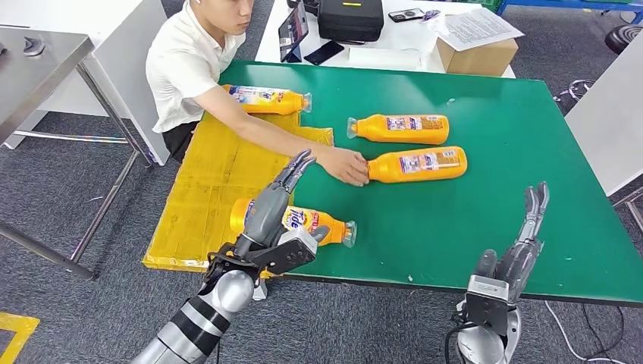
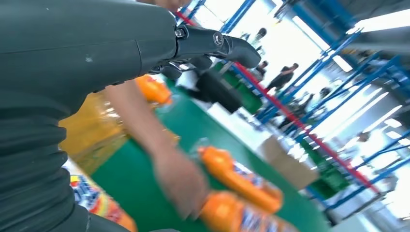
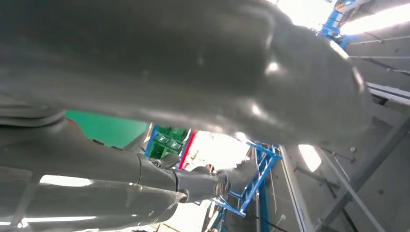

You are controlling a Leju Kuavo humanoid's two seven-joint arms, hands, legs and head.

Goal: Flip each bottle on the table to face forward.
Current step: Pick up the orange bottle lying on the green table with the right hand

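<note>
Four orange bottles lie on their sides on the green table (image 1: 485, 227), and one flattened yellow cardboard sheet (image 1: 205, 189) covers its left end. From the left in the head view: the nearest bottle (image 1: 318, 224) rests partly on the cardboard, cap to the right, with the left hand (image 1: 277, 208) above it, fingers stretched out straight and gripping nothing. Behind it, the far-left bottle (image 1: 265, 99) lies by the seated person (image 1: 186, 64), whose hand (image 1: 345, 164) touches the cap end of the front middle bottle (image 1: 421, 164); the rear middle bottle (image 1: 400, 128) lies just behind that one. At the right, the right hand (image 1: 523, 239) hovers over bare table, fingers extended, released and empty. The left wrist view adds a blurred close look at the person's hand by two bottles, plus blue racking (image 2: 309, 82) and distant people. The right wrist view shows the hand's grey cover (image 3: 193, 63) and more blue racking.
</note>
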